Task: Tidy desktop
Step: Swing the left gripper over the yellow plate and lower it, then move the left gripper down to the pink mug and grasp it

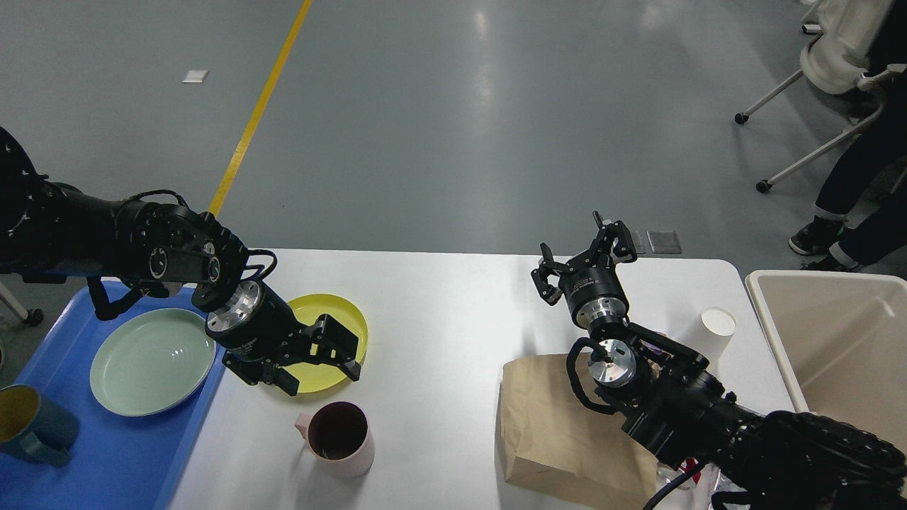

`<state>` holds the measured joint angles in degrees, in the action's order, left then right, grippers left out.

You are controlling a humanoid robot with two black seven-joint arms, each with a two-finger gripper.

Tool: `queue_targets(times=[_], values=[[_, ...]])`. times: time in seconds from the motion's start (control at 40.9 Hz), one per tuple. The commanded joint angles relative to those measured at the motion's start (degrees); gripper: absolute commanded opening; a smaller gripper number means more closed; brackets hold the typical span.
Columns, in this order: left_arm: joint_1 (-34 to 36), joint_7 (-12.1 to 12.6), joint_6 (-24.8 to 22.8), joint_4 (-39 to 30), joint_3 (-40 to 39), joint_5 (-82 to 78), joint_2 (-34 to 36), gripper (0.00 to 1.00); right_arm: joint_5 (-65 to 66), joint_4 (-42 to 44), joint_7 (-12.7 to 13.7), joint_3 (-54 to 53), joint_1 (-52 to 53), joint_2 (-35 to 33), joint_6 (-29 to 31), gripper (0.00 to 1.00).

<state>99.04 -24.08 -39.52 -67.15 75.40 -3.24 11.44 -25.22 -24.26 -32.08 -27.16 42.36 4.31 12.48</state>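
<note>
The white desk (439, 319) fills the lower middle of the view, its far edge against the grey floor. A blue tray (106, 453) overlaps its left side, carrying a pale green plate (152, 361) and a blue mug (35, 425); a beige bin (836, 340) stands at its right end. On the desk lie a brown paper bag (553, 425), a yellow plate (333, 333), a pink mug (340, 439) and a white paper cup (712, 331). The left gripper (322, 361) hangs over the yellow plate with fingers spread, holding nothing. The right gripper (582, 256), raised above the desk, also has its fingers spread and empty.
</note>
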Motion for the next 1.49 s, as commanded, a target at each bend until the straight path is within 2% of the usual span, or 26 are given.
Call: queue_targets(times=[0.0, 0.098, 0.269, 0.635, 0.733, 0.831, 1.002, 1.222, 1.32, 1.393, 1.466], values=[[-0.60, 0.09, -4.60, -0.53, 0.27, -0.18, 0.34, 1.00, 0.00, 0.00, 0.00, 0.00, 0.00, 0.00, 0.00, 1.00], [-1.31, 0.09, -6.71, -0.27, 0.97, -0.54, 0.61, 1.00, 0.00, 0.00, 0.00, 0.00, 0.00, 0.00, 0.00, 1.00], [-2.28, -0.53, -6.36, 1.75, 3.08, -0.36, 0.87, 1.00, 0.00, 0.00, 0.00, 0.00, -0.09, 0.00, 0.00, 1.00], [-5.26, 0.35, -1.62, 3.34, 6.25, 0.08, 0.96, 1.00, 0.00, 0.00, 0.00, 0.00, 0.00, 0.00, 0.00, 1.00], [-5.44, 1.84, 1.45, 3.42, 7.13, 0.69, 1.13, 0.99, 0.00, 0.00, 0.09, 0.00, 0.00, 0.00, 0.00, 1.00], [-5.53, 4.83, 4.18, 3.25, 7.39, 2.44, 1.75, 0.99, 0.00, 0.00, 0.00, 0.00, 0.00, 0.00, 0.00, 1.00], [-6.14, 9.84, 4.89, 2.37, 7.22, 9.39, 2.45, 0.99, 0.00, 0.09, 0.00, 0.08, 0.00, 0.00, 0.00, 1.00], [-6.23, 10.63, 4.71, 1.93, 4.85, 7.73, 2.01, 0.99, 0.00, 0.09, 0.00, 0.09, 0.00, 0.00, 0.00, 1.00], [-6.58, 12.48, 4.71, 1.84, 0.99, 2.98, 0.96, 0.99, 0.00, 0.09, 0.00, 0.09, 0.00, 0.00, 0.00, 1.00], [-7.55, 14.94, 4.62, 1.58, -2.88, 3.15, 0.08, 0.99, 0.00, 0.00, 0.00, 0.00, 0.00, 0.00, 0.00, 1.00], [-7.81, 15.56, 4.89, 0.44, -4.91, 4.29, -0.01, 0.99, 0.00, 0.00, 0.00, 0.00, 0.00, 0.00, 0.00, 1.00]])
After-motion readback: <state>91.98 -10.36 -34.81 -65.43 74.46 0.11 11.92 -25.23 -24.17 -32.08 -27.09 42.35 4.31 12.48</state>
